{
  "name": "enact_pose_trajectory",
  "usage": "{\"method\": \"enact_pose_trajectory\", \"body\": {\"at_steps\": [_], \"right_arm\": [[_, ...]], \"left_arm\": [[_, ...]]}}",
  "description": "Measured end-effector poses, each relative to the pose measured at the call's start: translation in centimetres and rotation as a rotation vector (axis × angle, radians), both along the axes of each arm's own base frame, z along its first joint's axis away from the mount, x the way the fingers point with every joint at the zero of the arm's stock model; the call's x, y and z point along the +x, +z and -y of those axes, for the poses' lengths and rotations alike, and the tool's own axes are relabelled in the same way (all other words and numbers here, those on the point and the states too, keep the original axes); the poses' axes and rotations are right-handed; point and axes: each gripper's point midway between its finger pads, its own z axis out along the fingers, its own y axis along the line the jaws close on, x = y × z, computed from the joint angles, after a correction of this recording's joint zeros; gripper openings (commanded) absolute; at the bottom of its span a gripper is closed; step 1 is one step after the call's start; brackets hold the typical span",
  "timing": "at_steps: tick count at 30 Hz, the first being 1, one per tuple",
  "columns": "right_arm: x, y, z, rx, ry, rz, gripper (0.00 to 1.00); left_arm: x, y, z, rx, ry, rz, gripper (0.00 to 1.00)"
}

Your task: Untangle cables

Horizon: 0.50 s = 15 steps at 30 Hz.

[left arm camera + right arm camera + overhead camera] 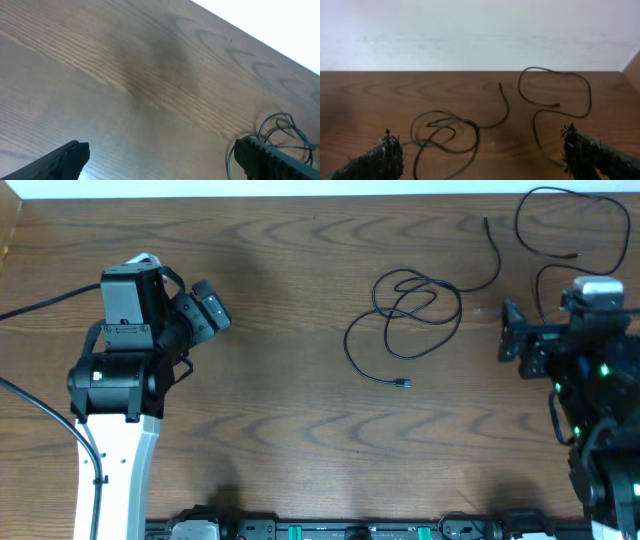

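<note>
One black cable point(418, 304) lies in a loose knot of loops right of the table's middle, with a plug end point(403, 383) toward the front and its other end point(487, 222) near the back. A second black cable point(568, 222) curls apart from it at the back right corner. My right gripper point(506, 330) hangs open just right of the knot. In the right wrist view the knot point(445, 132) lies ahead between the fingers and the second cable point(559, 91) farther right; that gripper point(482, 156) holds nothing. My left gripper point(214, 314) is open, far left of both cables and empty point(160, 156); loops point(280, 127) show beside its right finger.
The wooden table point(300, 430) ends at a white wall point(480, 35) along the back. A thick black wire point(40, 405) trails from the left arm's base across the left side.
</note>
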Motion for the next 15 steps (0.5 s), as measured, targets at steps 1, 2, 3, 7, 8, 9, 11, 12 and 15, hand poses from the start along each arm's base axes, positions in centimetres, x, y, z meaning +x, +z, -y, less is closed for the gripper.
{"method": "enact_pose_trajectory", "body": {"at_steps": [1,2,3,7,8,9,11,12,15], "right_arm": [[-0.3,0.1,0.3,0.002,-0.006,0.010,0.99],[-0.7,0.3,0.7,0.003,-0.017,0.020,0.99],[-1.2,0.7,1.3,0.007,-0.035,0.040,0.99],[-3.9,2.4,2.9,0.040,-0.064,0.111,0.99],[-4.6,2.5,2.9,0.052,-0.058,0.115,0.99],[-5.1,2.4,2.8,0.064,-0.049,0.113,0.99],[-5.9,1.9,2.6,0.089,-0.033,0.095,0.99],[-6.4,1.2,1.9,0.119,0.000,0.071,0.99],[-7.3,0.7,0.7,0.151,0.059,0.053,0.99]], "left_arm": [[-0.1,-0.1,0.0,0.000,0.000,-0.004,0.99],[-0.2,-0.1,0.0,0.000,0.000,-0.008,0.99],[-0.2,-0.1,0.0,0.000,0.000,-0.010,0.99],[-0.5,0.4,0.0,0.000,0.000,0.006,0.99],[-0.6,0.5,0.0,0.000,0.000,0.012,0.99],[-0.7,0.7,0.0,0.000,0.000,0.017,0.99],[-0.9,1.0,0.0,0.000,0.000,0.027,0.99],[-1.0,1.2,0.0,-0.001,0.000,0.032,0.99],[-1.2,1.0,0.0,0.000,0.000,0.021,1.00]]}}
